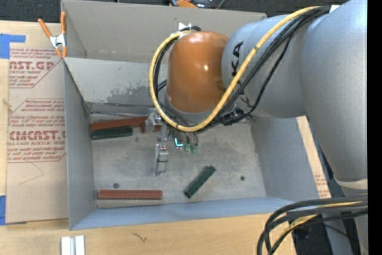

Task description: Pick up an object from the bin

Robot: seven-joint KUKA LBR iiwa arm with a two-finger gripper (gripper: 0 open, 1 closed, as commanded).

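Camera view from above, looking down into my grey metal bin (77, 128), read from left to right. I count two red-brown bars, two dark green bars and two small dark specks on its floor.

At the left, near the back wall, the back red-brown bar (116, 125) lies level, with the back dark green bar (112, 134) just in front of it, side by side. Along the front wall lies the front red-brown bar (129, 194), with the first dark speck (116, 186) just behind it.

In the middle, my gripper (161, 163) points down over bare floor, with nothing in its grasp; I cannot tell how far open it is. Nearest to it, to its right and nearer the front wall, the tilted dark green bar (199, 181) lies apart from it. Further right sits the second dark speck (242, 177). Above the gripper is my orange wrist cover (197, 71), looped with cables, and my grey arm (310, 63) comes in from the right.
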